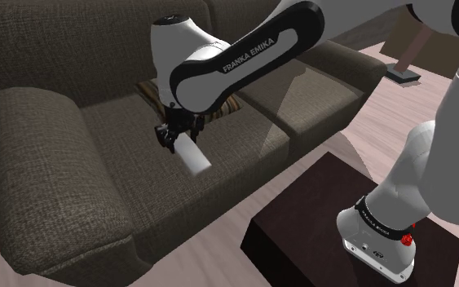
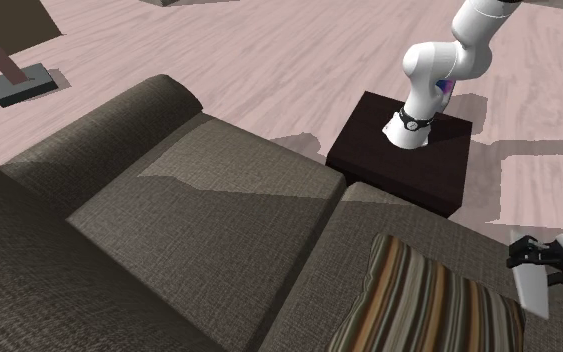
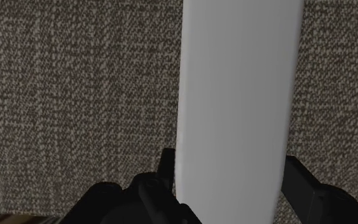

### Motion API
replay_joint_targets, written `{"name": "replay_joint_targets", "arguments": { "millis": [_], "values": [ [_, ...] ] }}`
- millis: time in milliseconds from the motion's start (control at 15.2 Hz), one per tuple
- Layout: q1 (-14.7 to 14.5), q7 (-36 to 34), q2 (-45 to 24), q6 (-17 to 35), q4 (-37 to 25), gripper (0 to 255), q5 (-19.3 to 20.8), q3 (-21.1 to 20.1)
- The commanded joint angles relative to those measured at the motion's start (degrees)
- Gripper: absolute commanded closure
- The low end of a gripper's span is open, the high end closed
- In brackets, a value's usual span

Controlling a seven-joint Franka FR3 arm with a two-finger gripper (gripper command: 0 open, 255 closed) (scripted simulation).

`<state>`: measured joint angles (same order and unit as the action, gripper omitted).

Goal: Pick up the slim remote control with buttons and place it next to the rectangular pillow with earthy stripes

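Gripping remote point(image 1: 195, 155) — claw point(image 1: 176, 139) near striped pillow point(image 2: 424, 300)

Looks like a plain white slim remote point(image 1: 193, 155), pinched tilted in the pincer point(image 1: 174, 137), hanging near the brown-striped pillow point(image 1: 223, 104) on the sofa point(image 1: 48, 147).

From here the arm point(image 1: 419, 163) is glossy white with dark rounded joints, white FRANKA EMIKA lettering point(image 1: 248, 55) on a black band, a red button point(image 1: 405, 239) by its base point(image 1: 372, 241), and an all-black gripper point(image 1: 176, 140).
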<state>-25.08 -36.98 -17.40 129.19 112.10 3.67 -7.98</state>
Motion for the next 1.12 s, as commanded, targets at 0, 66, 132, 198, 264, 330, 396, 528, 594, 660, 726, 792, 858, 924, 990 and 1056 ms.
{"name": "replay_joint_targets", "arguments": {
  "millis": [0, 66, 132, 198, 264, 330, 396, 528, 594, 660, 726, 792, 858, 924, 990, 1056],
  "values": [
    [0.0, -0.2, -0.9, 1.5, 0.7, 255, 0.2, 0.1],
    [0.0, -0.3, -1.3, 2.1, 0.9, 255, 0.3, 0.2],
    [-0.1, -0.4, -1.8, 2.8, 1.0, 255, 0.4, 0.2],
    [-0.1, -0.4, -2.3, 3.4, 1.2, 255, 0.5, 0.2],
    [-0.1, -0.5, -2.7, 4.0, 1.4, 255, 0.6, 0.3],
    [-0.2, -0.6, -3.2, 4.7, 1.5, 255, 0.7, 0.3],
    [-0.2, -0.6, -3.7, 5.3, 1.7, 255, 0.8, 0.4],
    [-0.2, -0.7, -4.3, 6.0, 1.8, 255, 1.0, 0.4],
    [-0.2, -0.7, -4.3, 6.0, 1.8, 255, 1.0, 0.4],
    [-0.2, -0.7, -4.3, 6.0, 1.8, 255, 1.0, 0.4],
    [-0.2, -0.7, -4.3, 6.0, 1.8, 255, 1.0, 0.4],
    [-0.2, -0.7, -4.3, 6.0, 1.8, 255, 1.0, 0.4],
    [-0.2, -0.7, -4.3, 6.0, 1.8, 255, 1.0, 0.4],
    [-0.2, -0.7, -4.3, 6.0, 1.8, 255, 1.0, 0.4],
    [-0.3, -0.8, -4.2, 5.8, 1.7, 0, 1.0, 0.4],
    [-0.3, -0.8, -4.2, 5.9, 1.9, 0, 1.0, 0.4]
  ]
}}
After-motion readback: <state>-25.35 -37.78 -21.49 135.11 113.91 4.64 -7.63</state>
